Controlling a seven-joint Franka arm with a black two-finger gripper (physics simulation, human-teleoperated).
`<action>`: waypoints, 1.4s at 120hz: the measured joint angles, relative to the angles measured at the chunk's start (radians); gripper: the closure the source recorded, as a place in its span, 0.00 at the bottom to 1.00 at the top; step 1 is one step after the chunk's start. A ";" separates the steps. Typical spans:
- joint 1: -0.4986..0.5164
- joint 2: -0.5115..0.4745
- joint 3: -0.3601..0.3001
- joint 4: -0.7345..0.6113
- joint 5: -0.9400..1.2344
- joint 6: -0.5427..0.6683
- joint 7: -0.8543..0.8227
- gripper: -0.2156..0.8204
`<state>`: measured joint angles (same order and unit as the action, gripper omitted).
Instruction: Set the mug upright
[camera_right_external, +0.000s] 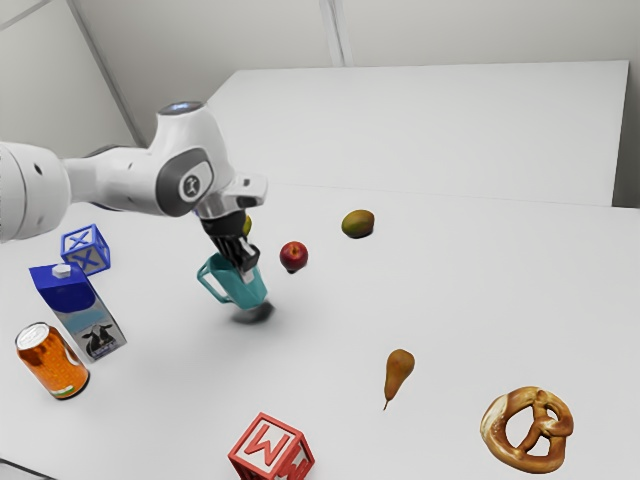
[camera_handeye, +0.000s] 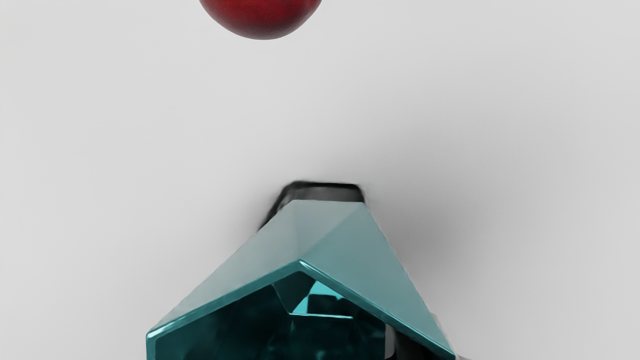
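Exterior view: one teal mug (camera_right_external: 246, 293), tilted, base close to the bench (camera_right_external: 330, 340), handle toward the exterior view's left; fingers (camera_right_external: 236, 247) clamped on its wall. Step, as judged: righting in hand; next, level the base, seat it, release. Wrist view: mug's open mouth; one red apple (camera_handeye: 262, 17), well apart.

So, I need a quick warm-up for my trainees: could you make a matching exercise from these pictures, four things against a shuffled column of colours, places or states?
Things:
1. mug
2. can
3. apple
4. pretzel

Descriptions:
A. farthest toward the exterior view's right of the objects on the table
B. teal and tilted, held in the claw
C. round and red
D. orange, beside the milk carton

Right pairs: 1-B, 2-D, 3-C, 4-A
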<state>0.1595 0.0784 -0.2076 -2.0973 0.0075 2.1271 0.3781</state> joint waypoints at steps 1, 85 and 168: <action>0.000 0.002 -0.001 -0.001 0.005 0.003 -0.004 0.97; 0.007 -0.029 -0.012 0.029 0.037 0.042 -0.173 0.35; 0.003 0.029 0.096 0.584 -0.053 -0.445 -0.189 0.21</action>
<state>0.1624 0.1076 -0.1113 -1.5131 -0.0459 1.6822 0.1893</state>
